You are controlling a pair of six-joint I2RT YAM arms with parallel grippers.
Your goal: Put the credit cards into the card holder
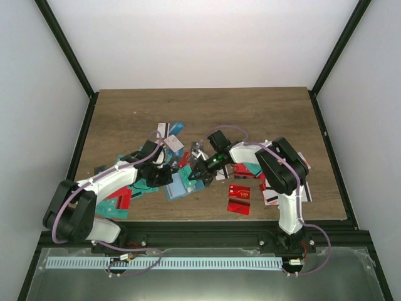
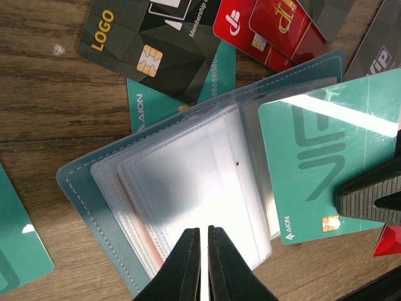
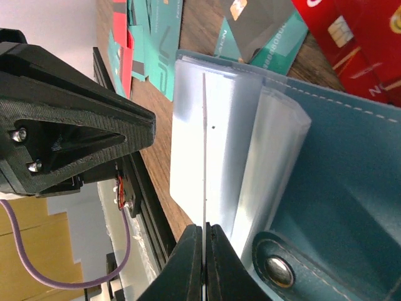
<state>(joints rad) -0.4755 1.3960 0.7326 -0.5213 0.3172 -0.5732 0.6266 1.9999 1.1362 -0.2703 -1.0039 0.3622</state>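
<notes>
Now right hand (image 3: 204, 229) pinches teal AION card (image 2: 313, 157) – left hand (image 2: 202, 231) clenched over card holder (image 2: 78, 185).

Boxed in by plain white panels (image 1: 200, 37) on three sides, black frame posts (image 1: 66, 47) at corners, dark wood-grain tabletop (image 1: 207, 106) under bright even light, black rail (image 1: 207, 229) and grey metal tray (image 1: 207, 283) along near edge.

Left end effector (image 2: 202, 232), right end effector (image 3: 205, 228) both clamped.
</notes>
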